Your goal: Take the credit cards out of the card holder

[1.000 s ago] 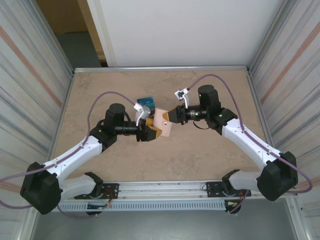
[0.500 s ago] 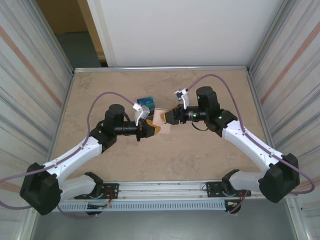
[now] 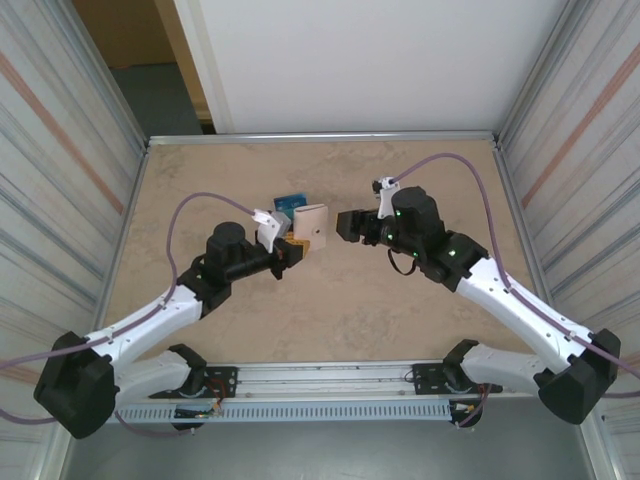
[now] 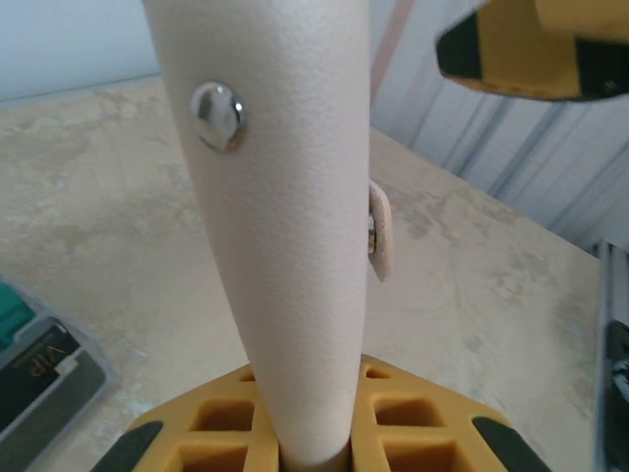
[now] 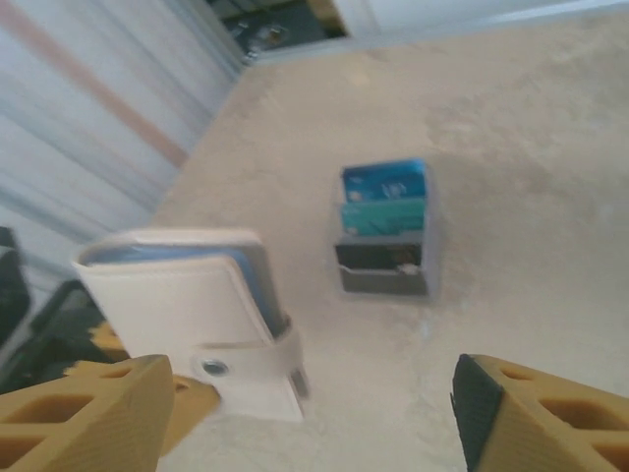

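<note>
Top external shows mottled beige tabletop (image 3: 350, 330), corrugated walls (image 3: 60, 150), card holder (image 3: 311, 222).

In the left wrist view the card holder (image 4: 285, 246) ran off the top edge. Its lower end was hidden where it sank between the yellow pads of the left gripper (image 4: 314, 447) — pads themselves cropped by the bottom edge. The credit cards (image 4: 34, 364) were cut off at the left border. A yellow-and-black finger (image 4: 531, 44) at top right was cropped too (whose it was could not be told). The right wrist view was soft throughout: the card holder's inside read as a blue smear, the cards' print was illegible, and the right gripper (image 5: 305, 418) had both fingers cut by the bottom edge. From above, the pile's card count was too small to judge.
</note>
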You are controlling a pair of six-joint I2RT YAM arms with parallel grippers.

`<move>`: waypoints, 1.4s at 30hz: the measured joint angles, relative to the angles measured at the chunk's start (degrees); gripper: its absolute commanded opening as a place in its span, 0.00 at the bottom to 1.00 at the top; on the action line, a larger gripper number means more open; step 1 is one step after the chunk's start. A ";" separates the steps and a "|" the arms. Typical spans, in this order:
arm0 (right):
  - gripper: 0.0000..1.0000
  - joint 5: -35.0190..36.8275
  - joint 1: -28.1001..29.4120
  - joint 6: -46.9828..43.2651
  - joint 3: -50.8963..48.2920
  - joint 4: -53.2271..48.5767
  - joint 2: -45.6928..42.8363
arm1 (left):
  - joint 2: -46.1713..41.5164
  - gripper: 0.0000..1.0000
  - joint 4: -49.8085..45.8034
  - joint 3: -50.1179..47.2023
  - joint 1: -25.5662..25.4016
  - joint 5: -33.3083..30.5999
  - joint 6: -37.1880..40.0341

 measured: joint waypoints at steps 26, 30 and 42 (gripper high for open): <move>0.41 13.86 12.35 7.58 12.13 -6.08 16.28 | 3.58 0.00 5.35 -0.44 0.00 -4.02 -1.99; 0.41 13.86 12.20 7.58 12.61 -5.88 16.52 | 3.58 0.00 5.27 -0.44 0.00 -3.56 -2.21; 0.40 13.60 11.43 7.54 14.23 -6.45 19.54 | 4.37 0.00 5.20 0.44 0.07 -2.43 -3.52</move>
